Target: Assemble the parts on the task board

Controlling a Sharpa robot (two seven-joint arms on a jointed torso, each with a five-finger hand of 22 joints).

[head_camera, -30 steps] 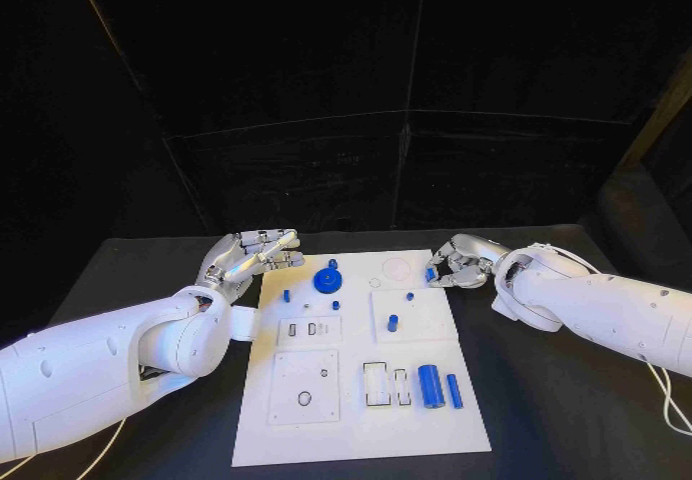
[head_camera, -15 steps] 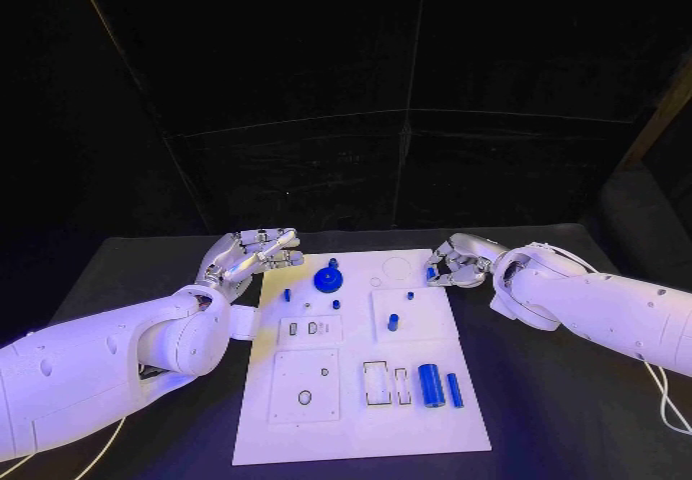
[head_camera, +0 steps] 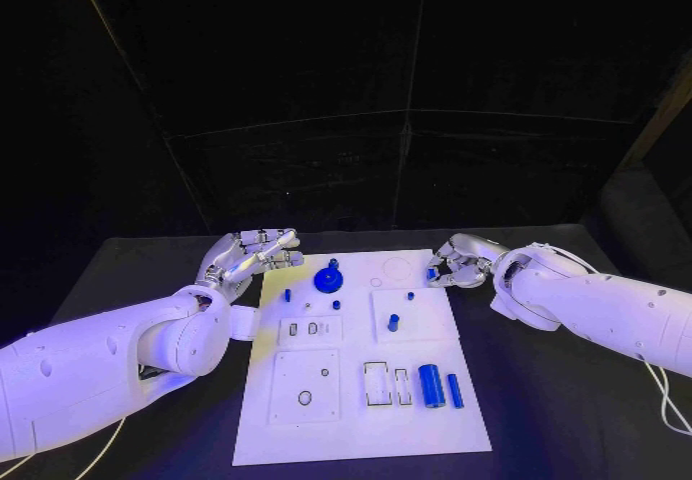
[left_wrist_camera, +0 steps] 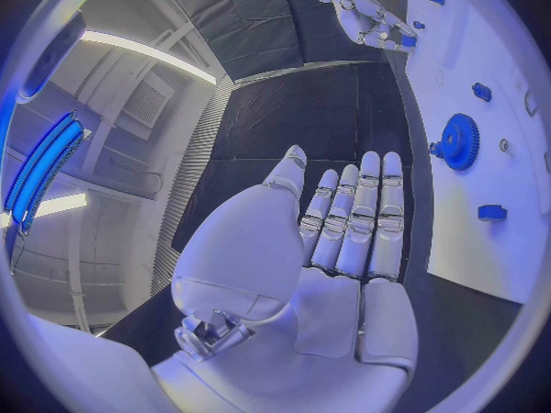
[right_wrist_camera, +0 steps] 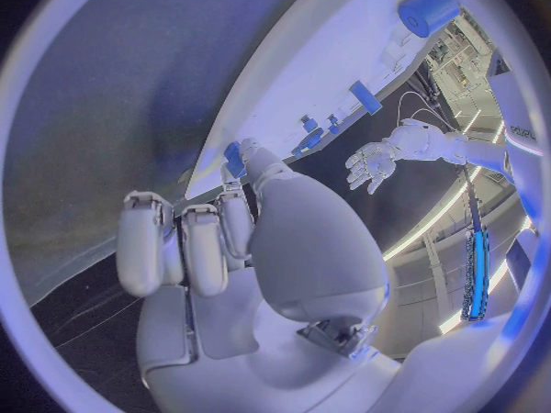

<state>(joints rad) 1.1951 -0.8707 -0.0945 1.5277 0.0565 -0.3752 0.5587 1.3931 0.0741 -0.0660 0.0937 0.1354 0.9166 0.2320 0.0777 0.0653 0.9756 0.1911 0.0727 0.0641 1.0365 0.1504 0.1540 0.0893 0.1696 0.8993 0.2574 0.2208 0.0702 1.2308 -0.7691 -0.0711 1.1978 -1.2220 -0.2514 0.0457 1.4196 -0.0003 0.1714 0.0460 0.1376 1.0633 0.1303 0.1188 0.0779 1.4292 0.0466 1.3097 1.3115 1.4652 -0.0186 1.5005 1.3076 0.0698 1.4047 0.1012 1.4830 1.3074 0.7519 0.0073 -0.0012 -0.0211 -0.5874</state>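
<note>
The white task board (head_camera: pixel 361 420) lies in the middle of the table. On it are a blue gear (head_camera: pixel 329 279), short blue pegs (head_camera: pixel 392 322), a thick blue cylinder (head_camera: pixel 430 380) and a slim blue bar (head_camera: pixel 454 390). My right hand (head_camera: pixel 462 262) hovers at the board's far right corner and pinches a small blue part (head_camera: pixel 431 272) between thumb and a finger. The right wrist view shows this part (right_wrist_camera: pixel 233 159) at the fingertips of the right hand (right_wrist_camera: pixel 253 248). My left hand (head_camera: pixel 254 250) is by the board's far left corner with its fingers (left_wrist_camera: pixel 356 220) stretched out, holding nothing.
Empty rectangular slots (head_camera: pixel 384 385) and a square plate with an oval hole (head_camera: pixel 304 397) lie on the board's near half. A round recess (head_camera: pixel 397 267) is close to the right hand. Black table (head_camera: pixel 562 400) surrounds the board.
</note>
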